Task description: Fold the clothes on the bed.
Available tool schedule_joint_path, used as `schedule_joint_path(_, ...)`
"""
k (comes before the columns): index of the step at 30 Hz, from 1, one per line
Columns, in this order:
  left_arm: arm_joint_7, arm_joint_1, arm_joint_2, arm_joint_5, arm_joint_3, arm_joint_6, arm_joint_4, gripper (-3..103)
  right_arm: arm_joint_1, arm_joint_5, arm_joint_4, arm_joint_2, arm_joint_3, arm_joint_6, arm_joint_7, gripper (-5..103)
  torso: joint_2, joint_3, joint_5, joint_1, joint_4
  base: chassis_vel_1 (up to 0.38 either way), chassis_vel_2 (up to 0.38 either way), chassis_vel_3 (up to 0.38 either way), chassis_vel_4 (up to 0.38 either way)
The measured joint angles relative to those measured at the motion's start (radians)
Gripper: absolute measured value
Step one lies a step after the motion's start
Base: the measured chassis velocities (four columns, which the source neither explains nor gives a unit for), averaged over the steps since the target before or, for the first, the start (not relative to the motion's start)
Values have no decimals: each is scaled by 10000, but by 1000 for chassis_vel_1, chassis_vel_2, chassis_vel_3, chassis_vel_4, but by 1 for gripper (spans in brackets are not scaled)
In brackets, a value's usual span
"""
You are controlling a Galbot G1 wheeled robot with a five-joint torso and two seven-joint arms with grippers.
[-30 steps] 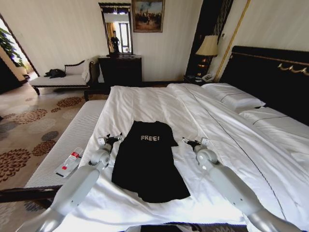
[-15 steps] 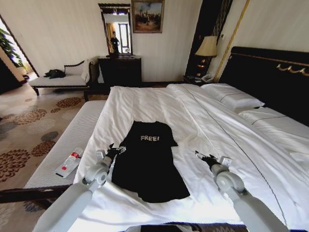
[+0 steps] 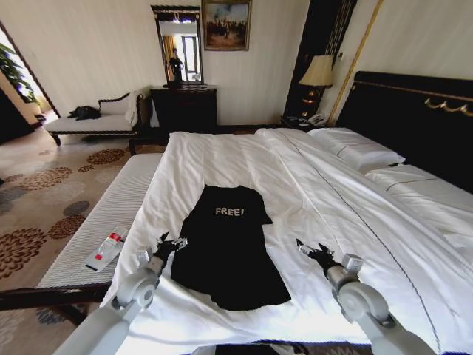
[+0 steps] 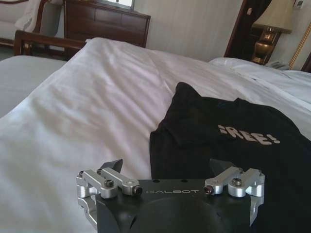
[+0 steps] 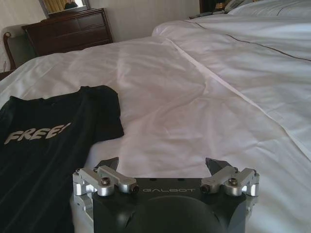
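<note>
Head view: the black T-shirt (image 3: 229,248) lies flat on the white duvet of the bed (image 3: 310,185), near the foot end, collar away from the robot, white "FREE!" lettering face up on the chest.
T-shirt shape: narrow and long, left sleeve tucked in close to the body, right one sticking out, lower hem skewed toward the robot's right.
Left tool (image 3: 169,244): just beside the shirt's left edge, about level with its middle, above the duvet; fingers apart, nothing between them.
Right tool (image 3: 311,250): over bare duvet, well apart from the shirt's right edge; fingers apart, nothing between them.
Left wrist view: the left tool (image 4: 167,167) with both finger tips spread wide; the T-shirt (image 4: 228,145) runs ahead of it and to one side, white duvet on the other.
Right wrist view: the right tool (image 5: 163,165) with finger tips spread wide over white duvet; the T-shirt (image 5: 43,145) lies off to one side, lettering readable.
Bed surroundings: pillows (image 3: 355,151) at the dark headboard (image 3: 414,111); a bench (image 3: 111,214) with a pale cushion runs along the bed's left side.
Bench: carries a clear bottle (image 3: 106,248) with a red label, lying on its side.
</note>
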Motion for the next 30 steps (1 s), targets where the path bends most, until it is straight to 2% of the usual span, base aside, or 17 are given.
schedule_joint_path(4, 357, 1073, 117, -439, -882, -9, -484, 100, -822, -321, 598, 247, 143, -4, -264, 100, 1, -1, 2, -1, -1, 0, 0, 0, 0)
schedule_joint_path(11, 532, 2107, 70, -780, -1484, -46, -947, 100, -1311, -289, 1087, 508, -145, -125, -299, 100, 1, 0, 2, 0, 0, 0, 0, 0, 0)
schedule_joint_path(16, 568, 2810, 23, -937, -1653, -46, -1227, 100, -1642, 899, 1415, 548, -318, -717, -174, 100, 1, 0, 2, -1, -1, 0, 0, 0, 0)
schedule_joint_path(17, 568, 2810, 23, -937, -1653, -46, -1227, 100, -1642, 899, 1415, 548, -318, -717, -174, 100, 1, 0, 2, -1, -1, 0, 0, 0, 0)
schedule_joint_path(21, 593, 3283, -83, -1081, -1712, -44, -1432, 100, -1817, 2291, 1481, 204, -172, -1230, -367, 100, 1, 0, 1, -1, 0, 0, 0, 0, 0)
schedule_joint_path(30, 478, 3925, -456, -987, -1657, 24, -2148, 100, -2303, 3808, 1231, -207, 90, -1823, -668, 100, 1, 0, 3, -1, 0, 0, 0, 0, 0)
